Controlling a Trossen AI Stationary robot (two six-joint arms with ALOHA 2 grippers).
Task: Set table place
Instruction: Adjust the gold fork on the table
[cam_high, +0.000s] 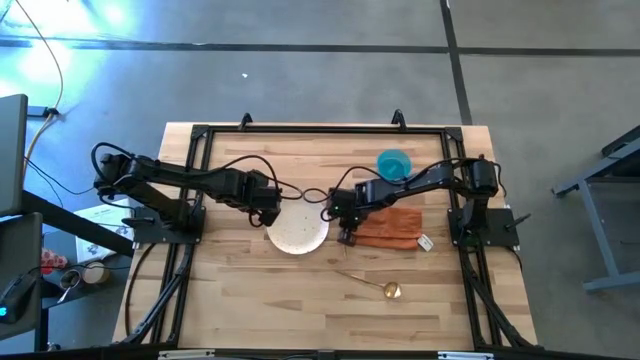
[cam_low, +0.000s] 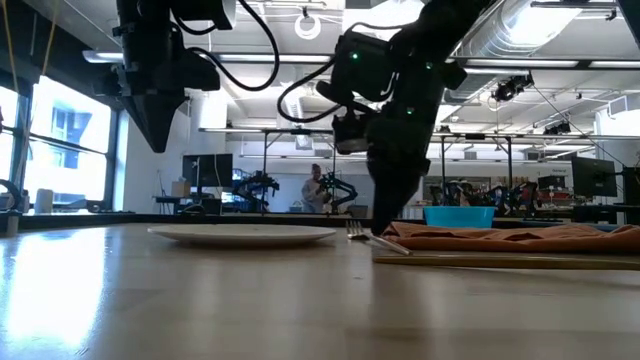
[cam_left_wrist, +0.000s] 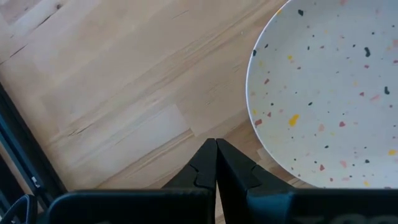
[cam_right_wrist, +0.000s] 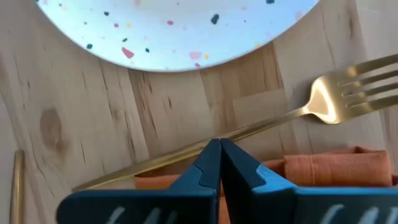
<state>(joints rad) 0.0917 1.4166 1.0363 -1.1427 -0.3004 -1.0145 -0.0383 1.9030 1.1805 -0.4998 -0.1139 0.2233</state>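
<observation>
The speckled white plate (cam_high: 297, 234) lies flat on the table's middle. The gold fork (cam_right_wrist: 339, 93) lies to the right of it, its tines toward the plate and its handle over the edge of the rust-orange napkin (cam_high: 392, 226). My right gripper (cam_high: 346, 236) is down at the table, shut on the fork's handle. My left gripper (cam_high: 268, 212) is shut and empty, raised above the table (cam_high: 230, 300) by the plate's left rim (cam_left_wrist: 252, 93). The blue bowl (cam_high: 393, 164) stands behind the napkin. The gold spoon (cam_high: 372, 284) lies nearer the front edge. My right gripper pinches the fork's handle (cam_right_wrist: 249, 129) near its middle between the two fingertips. The fingers come from above, pointing down, and lie across the handle. The fork sits low at the table, its tines (cam_low: 355, 231) next to the plate; the fingertips hide the exact place of contact.
The black rail frame (cam_high: 320, 131) borders the tabletop. Bare wood lies left of the plate (cam_left_wrist: 112, 93) and along the front edge. In the low view, a person (cam_low: 317, 187) and other equipment show far off in the room.
</observation>
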